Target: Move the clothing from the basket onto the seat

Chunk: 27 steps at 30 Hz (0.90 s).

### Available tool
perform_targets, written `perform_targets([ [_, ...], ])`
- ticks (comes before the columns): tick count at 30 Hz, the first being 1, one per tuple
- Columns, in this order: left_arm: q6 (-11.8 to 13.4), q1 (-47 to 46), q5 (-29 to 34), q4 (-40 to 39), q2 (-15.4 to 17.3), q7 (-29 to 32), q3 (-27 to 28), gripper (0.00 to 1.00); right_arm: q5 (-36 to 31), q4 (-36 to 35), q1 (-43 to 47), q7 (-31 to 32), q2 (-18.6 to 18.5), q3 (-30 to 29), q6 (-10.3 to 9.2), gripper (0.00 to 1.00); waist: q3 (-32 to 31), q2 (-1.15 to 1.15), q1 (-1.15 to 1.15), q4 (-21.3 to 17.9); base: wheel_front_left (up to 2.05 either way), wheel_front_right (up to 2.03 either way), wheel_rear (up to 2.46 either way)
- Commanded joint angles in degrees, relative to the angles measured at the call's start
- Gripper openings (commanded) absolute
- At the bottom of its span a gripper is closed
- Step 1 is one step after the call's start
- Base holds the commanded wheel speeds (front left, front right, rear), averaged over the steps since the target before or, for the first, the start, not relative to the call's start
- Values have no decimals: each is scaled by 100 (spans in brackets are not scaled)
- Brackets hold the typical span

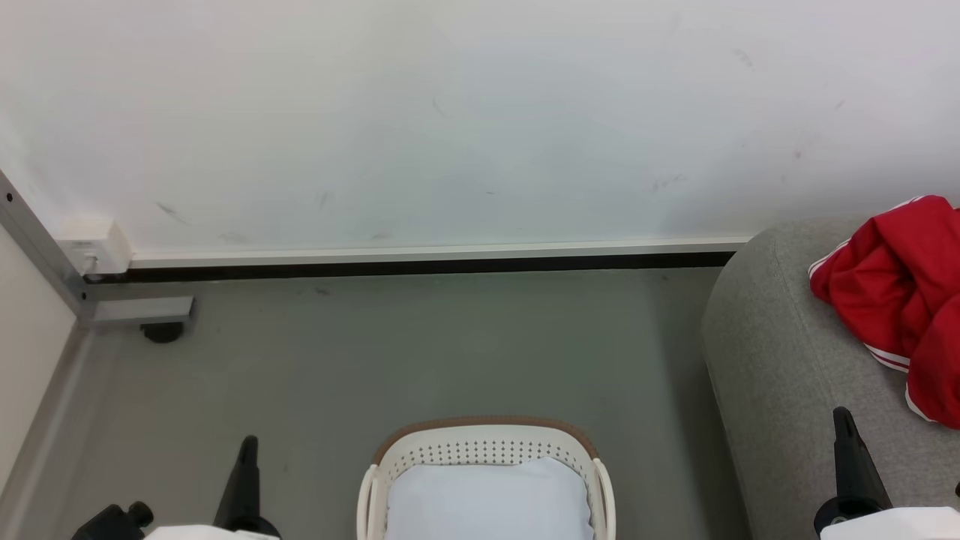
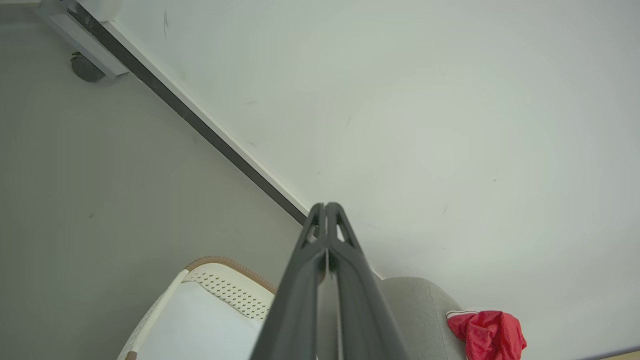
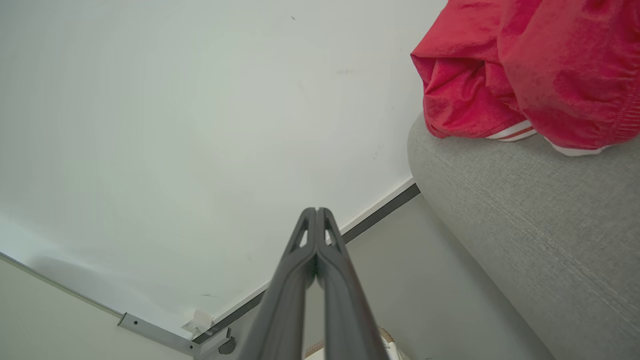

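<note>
Closest to the head camera, my left gripper (image 1: 249,450) and right gripper (image 1: 843,424) sit low at either side, fingers pointing up, each pair pressed together with nothing between them; I read that as a parked pose, not a reach. Between them stands the basket (image 1: 487,450), and what I can see in it is a pale pad (image 1: 487,502), with no red. Its near part runs off the bottom edge, so I cannot tell whether anything lies under the pad. The clothing (image 1: 900,292) is heaped on the seat (image 1: 787,360) at the right, near its rounded end, which I judge leaves the job done or close to it. Grey floor (image 1: 450,352) runs to the wall, where a socket box (image 1: 94,244) sits beside a metal frame (image 1: 37,240), well apart from the work. From the left wrist, the left gripper (image 2: 325,207) shows its fingers shut tight, aimed at the wall above the basket (image 2: 225,285); the seat (image 2: 425,310) and clothing (image 2: 487,335) lie off to the side. From the right wrist, the right gripper (image 3: 316,212) is likewise closed and empty, beside the seat (image 3: 525,210), whose flank would be the thing to avoid on any swing across; the clothing (image 3: 525,65) rests on top of it.
</note>
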Motion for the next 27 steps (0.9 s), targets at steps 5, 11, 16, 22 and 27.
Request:
perform_targets([
  [5,-13,-153,-460,-83,44,125,58,0,454,-31,-174,117,-12,-83,-4,0,0,0,0,16,0,0,0],
  [11,-15,-180,-849,-89,47,235,89,0,835,-22,-185,224,-4,-131,-4,0,1,0,0,35,0,0,0],
  [16,-16,-195,-1109,-92,49,300,110,0,1073,-16,-194,293,2,-164,-5,0,2,0,0,47,0,0,0],
  [22,-17,-224,-1466,-95,53,401,137,0,1416,-7,-206,388,11,-211,-5,0,2,0,0,66,0,0,0],
  [27,-19,-243,-1743,-97,56,481,159,0,1686,1,-218,466,18,-246,-6,0,3,0,0,82,0,0,0],
])
